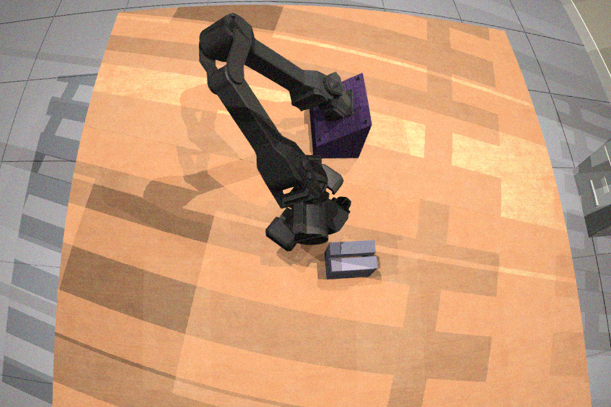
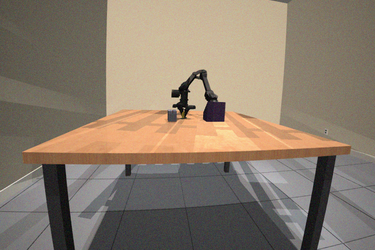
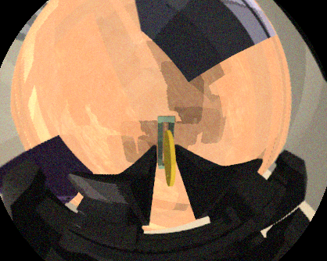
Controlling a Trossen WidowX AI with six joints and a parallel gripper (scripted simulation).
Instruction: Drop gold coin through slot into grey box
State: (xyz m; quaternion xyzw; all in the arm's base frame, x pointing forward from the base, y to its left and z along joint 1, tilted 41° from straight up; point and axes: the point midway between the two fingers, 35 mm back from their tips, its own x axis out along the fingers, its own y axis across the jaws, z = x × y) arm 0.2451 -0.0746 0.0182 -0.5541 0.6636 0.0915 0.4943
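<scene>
The gold coin [image 3: 170, 162] [image 2: 183, 116] stands on its edge in the dark-green holder [image 3: 167, 123] on the wooden table. My gripper [image 3: 164, 148] [image 2: 183, 113] is lowered over it, with one dark finger on each side of the coin. Bare table shows between the fingers, mostly on the coin's left, so the gripper is open. The grey box [image 1: 351, 259] [image 2: 172, 115] [image 3: 198, 35] with its narrow lid slot stands just beside the gripper. In the overhead view the wrist hides the coin and the holder.
The arm's base sits on a dark purple block [image 1: 340, 141] [image 2: 214, 111] [image 3: 47, 165] behind the gripper. The wooden table [image 1: 147, 294] [image 2: 181, 147] stretches wide on all sides. A grey object [image 1: 594, 190] stands on the floor beyond the table's right edge.
</scene>
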